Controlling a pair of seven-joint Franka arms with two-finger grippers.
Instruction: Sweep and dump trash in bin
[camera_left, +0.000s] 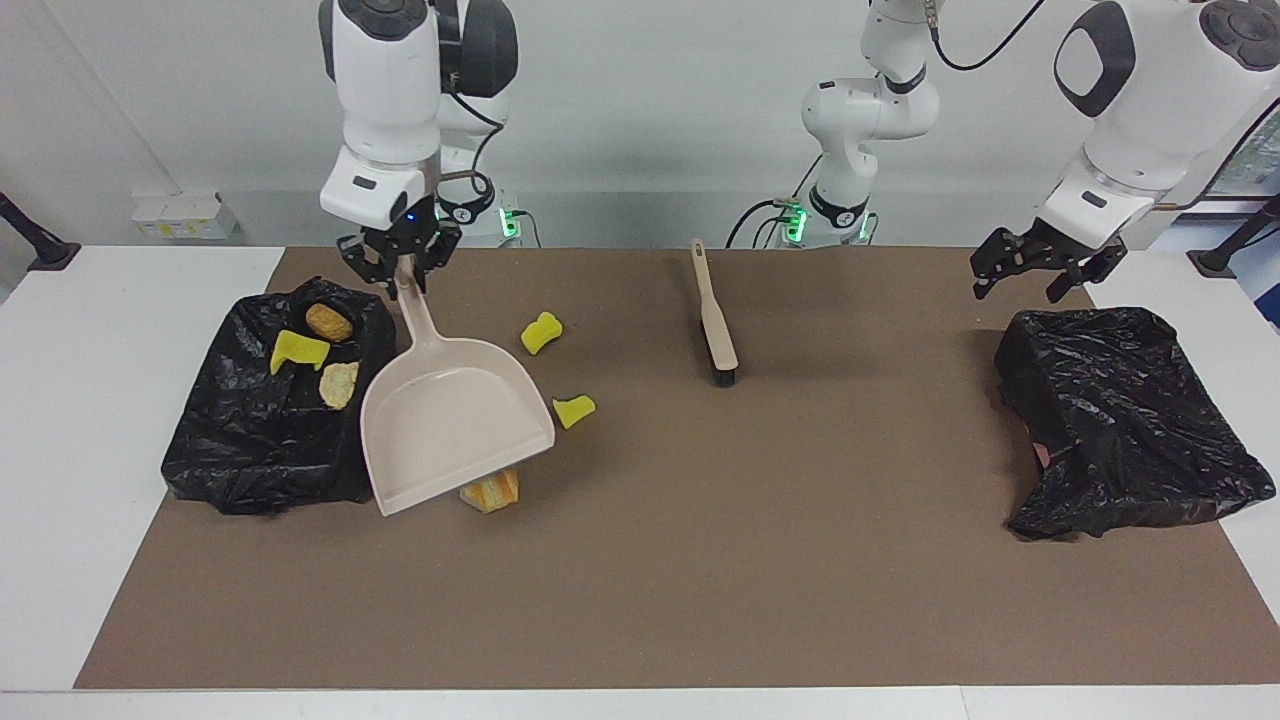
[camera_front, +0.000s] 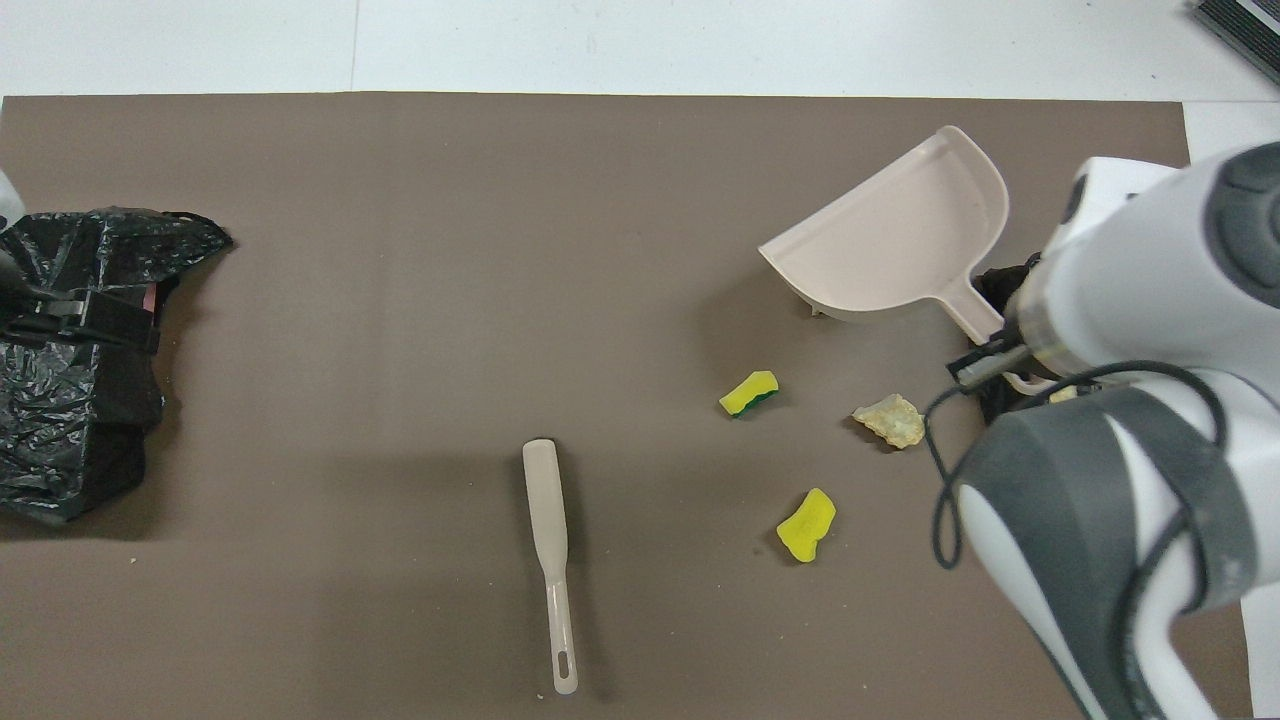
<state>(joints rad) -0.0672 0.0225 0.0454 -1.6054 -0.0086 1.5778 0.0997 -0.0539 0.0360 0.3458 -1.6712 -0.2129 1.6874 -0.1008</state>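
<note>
You have three chunks in the bin (camera_left: 270, 440) at the right arm's end: two tan, one yellow. Four are left on the mat (camera_left: 650, 600): two yellow bits (camera_left: 541, 332), a pale piece (camera_front: 890, 420) and a striped one (camera_left: 490, 492) half hidden by the dustpan (camera_left: 455, 420). Your right gripper (camera_left: 400, 268) clamps the dustpan's handle, the pan in the air over those chunks. The brush (camera_left: 714, 320) lies unheld mid-mat. Your left gripper (camera_left: 1040, 268) waits, fingers spread, over the second bag (camera_left: 1120, 420). Sweeping and another dump remain.

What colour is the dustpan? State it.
Pale beige-pink all over, pan and handle alike. The dustpan, held by the right gripper, shows best in the facing view.
</note>
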